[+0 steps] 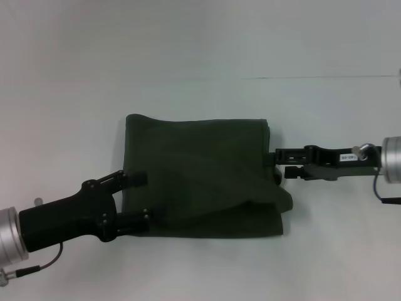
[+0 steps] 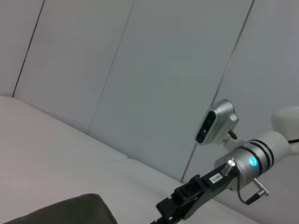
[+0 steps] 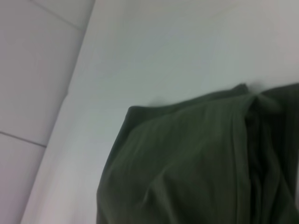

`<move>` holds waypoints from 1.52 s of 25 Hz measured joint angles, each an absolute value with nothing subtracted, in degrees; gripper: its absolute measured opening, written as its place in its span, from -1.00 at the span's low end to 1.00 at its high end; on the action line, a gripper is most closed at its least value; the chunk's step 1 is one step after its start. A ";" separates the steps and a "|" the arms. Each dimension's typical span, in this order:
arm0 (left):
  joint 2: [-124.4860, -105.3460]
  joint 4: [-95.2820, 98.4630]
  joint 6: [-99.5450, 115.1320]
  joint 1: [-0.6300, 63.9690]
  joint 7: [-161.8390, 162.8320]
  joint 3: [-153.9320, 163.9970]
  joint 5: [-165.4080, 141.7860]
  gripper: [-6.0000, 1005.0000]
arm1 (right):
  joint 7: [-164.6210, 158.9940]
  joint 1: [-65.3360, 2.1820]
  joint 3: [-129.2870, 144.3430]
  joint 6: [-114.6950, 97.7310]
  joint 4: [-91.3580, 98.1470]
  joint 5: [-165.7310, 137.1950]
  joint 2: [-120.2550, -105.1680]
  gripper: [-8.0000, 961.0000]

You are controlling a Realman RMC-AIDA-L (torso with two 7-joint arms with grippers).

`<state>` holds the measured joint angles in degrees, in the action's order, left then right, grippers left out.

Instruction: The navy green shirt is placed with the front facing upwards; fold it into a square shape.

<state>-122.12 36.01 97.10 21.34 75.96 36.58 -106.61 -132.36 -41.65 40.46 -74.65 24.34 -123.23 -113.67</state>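
A plain white worktop (image 1: 200, 44) fills the head view, with a faint seam line running across its far part at about 1 o'clock; in the left wrist view pale wall panels (image 2: 140, 70) rise behind it.

The navy green shirt (image 1: 200, 179) lies at the centre of the worktop, already folded into a roughly square bundle with only plain green cloth showing. Its edge toward 12 o'clock is fairly straight, while the corner at about 4 o'clock bulges outward, with a diagonal crease and a loose layer running toward it. The right wrist view shows the same cloth close up, layered and rumpled, with bare worktop beyond it.

The left gripper (image 1: 145, 197) comes in from 8 o'clock. Its fingers (image 1: 139, 179) are spread apart, released, both hovering over the shirt's 9 o'clock edge, one toward the far side and the other toward the near side.

The right gripper (image 1: 279, 162) reaches in from 3 o'clock, low and slanting downward, its tip just above the shirt's edge there. Its fingers are released, not clenched on the cloth. It also shows in the left wrist view, with a camera mounted above its wrist.
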 joint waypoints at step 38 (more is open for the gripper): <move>-122.44 34.53 94.11 22.97 75.98 36.56 -106.16 0.81 | -129.55 -44.19 40.66 -66.97 22.64 -122.45 -117.69 0.83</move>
